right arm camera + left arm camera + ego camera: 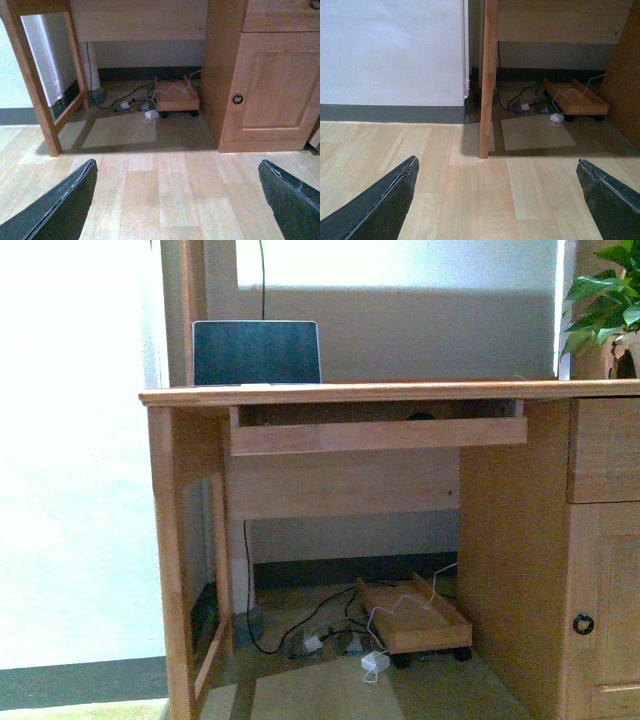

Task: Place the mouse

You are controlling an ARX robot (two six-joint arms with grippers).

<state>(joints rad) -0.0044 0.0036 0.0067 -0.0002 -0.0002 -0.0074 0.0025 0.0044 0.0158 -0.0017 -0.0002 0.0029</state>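
Note:
In the front view a small dark rounded shape (420, 416) peeks over the front board of the desk's pulled-out tray (378, 435). It looks like the mouse, but most of it is hidden. Neither arm shows in the front view. My left gripper (497, 200) is open and empty, low over the wooden floor, facing the desk's left leg (488, 80). My right gripper (177, 200) is open and empty, low over the floor in front of the desk's knee space. The mouse shows in neither wrist view.
A laptop (256, 352) stands on the desk top (400, 392) at the left, a plant (605, 300) at the right. A cabinet door (272, 85) with a dark knob closes the desk's right side. A wheeled wooden board (176, 95) and cables lie under the desk.

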